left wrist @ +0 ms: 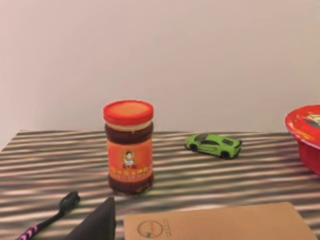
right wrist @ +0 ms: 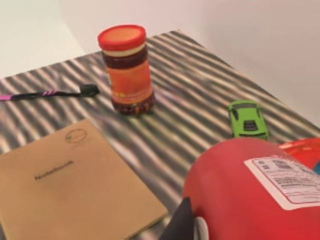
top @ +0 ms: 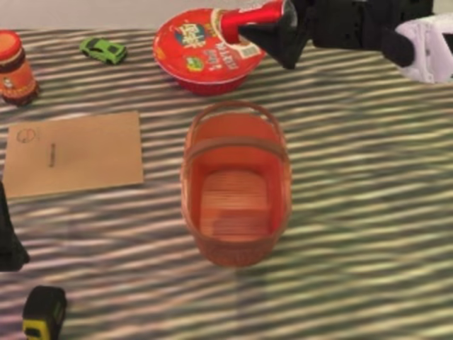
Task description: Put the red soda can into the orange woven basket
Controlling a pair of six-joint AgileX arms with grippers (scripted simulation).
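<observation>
My right claw point(top: 272, 32) is pinching the red soda can point(top: 251, 19), held lying over, above the far side of the surface point(top: 368, 212), with the can hanging over the red noodle bowl point(top: 205, 53). The orange woven basket point(top: 236, 183) sits nearer, mid-surface, well apart from the can, so the step in hand is the carry across.

To do it well, I judge I should keep the can high enough to clear both the bowl's rim and the basket's arched handle point(top: 237, 145), which spans its middle. I would aim for the open half nearer to me, where the ribbed bottom shows, come down beside the handle rather than over it, and let go low so the can does not bounce or roll out.

The can is a slim red cylinder with a pale top end; the right wrist view shows its smooth red side point(right wrist: 240, 195) and a white printed label patch point(right wrist: 285, 180). It looks slick and light, so I would keep a firm pinch.

My left arm is parked at the left edge of the surface; I cannot tell how its claw point(top: 8, 241) stands.
</observation>
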